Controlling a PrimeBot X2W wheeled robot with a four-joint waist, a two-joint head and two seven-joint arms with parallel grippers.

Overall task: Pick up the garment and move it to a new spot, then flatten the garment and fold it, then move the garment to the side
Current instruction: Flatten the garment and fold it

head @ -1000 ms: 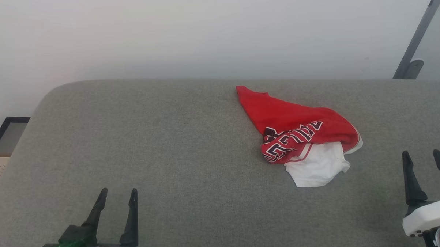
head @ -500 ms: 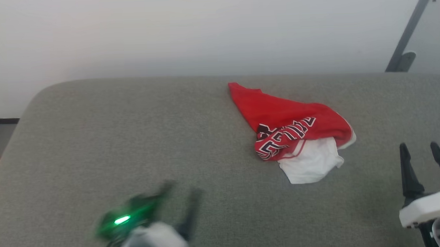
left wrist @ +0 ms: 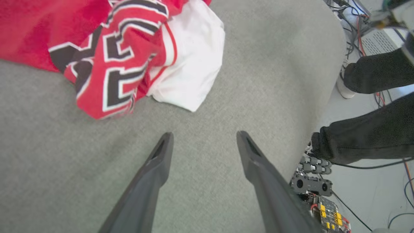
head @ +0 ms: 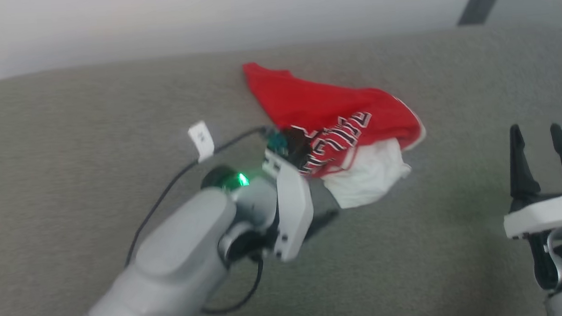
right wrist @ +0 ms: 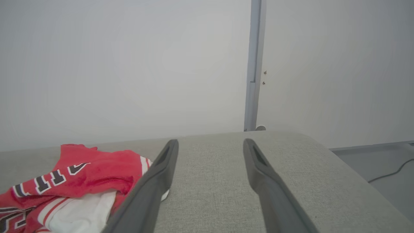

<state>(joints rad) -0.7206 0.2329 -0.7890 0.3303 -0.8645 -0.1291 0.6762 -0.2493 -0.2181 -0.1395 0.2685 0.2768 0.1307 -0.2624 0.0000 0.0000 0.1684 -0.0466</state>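
- Presently, the garment [head: 335, 109] lies crumpled at upper centre of the head view, on the grey cushion [head: 74, 137].
- My left gripper [left wrist: 204, 133]: fingers spread, empty, just short of the bunched lettering.
- My right gripper [head: 535, 129]: spread, empty, at the right edge.
- Advised: close on a raised red fold, clear of the cushion weave.

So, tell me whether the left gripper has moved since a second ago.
Yes: the left gripper has swung forward and right, from far off to close beside the garment.
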